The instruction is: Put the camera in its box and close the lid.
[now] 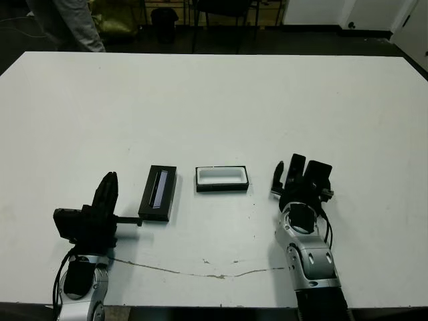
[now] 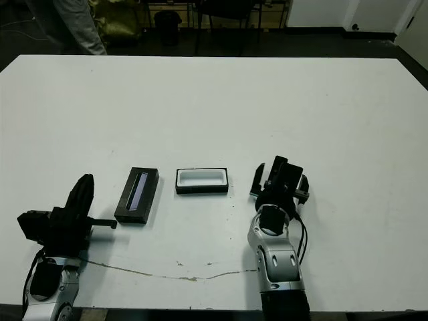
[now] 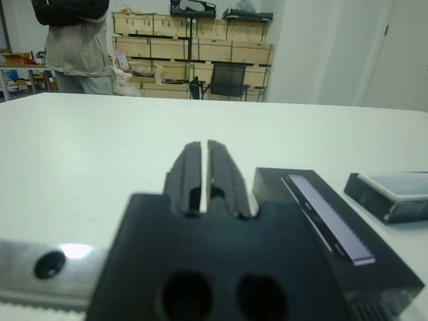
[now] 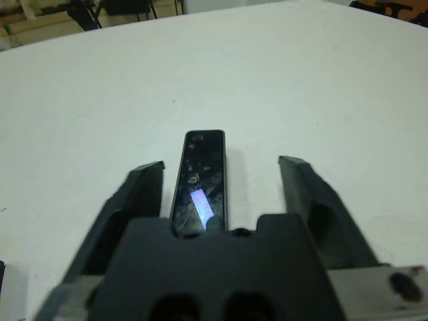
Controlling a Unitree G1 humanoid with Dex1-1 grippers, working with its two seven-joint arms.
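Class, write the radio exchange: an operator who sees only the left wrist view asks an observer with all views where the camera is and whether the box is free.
Operator: I see the lid and one side of the box, but no camera. Where is it?
Observer: The camera lies on the table between the right gripper's open fingers, neither touching it.
Operator: Is anything in the box?
Observer: No. The head view shows its white lining bare.

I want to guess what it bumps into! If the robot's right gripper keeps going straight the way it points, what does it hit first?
Probably the camera. It lies on the table between the right gripper's open fingers, so the gripper body would likely meet it first. Beyond it the table looks bare, though depth is hard to judge.
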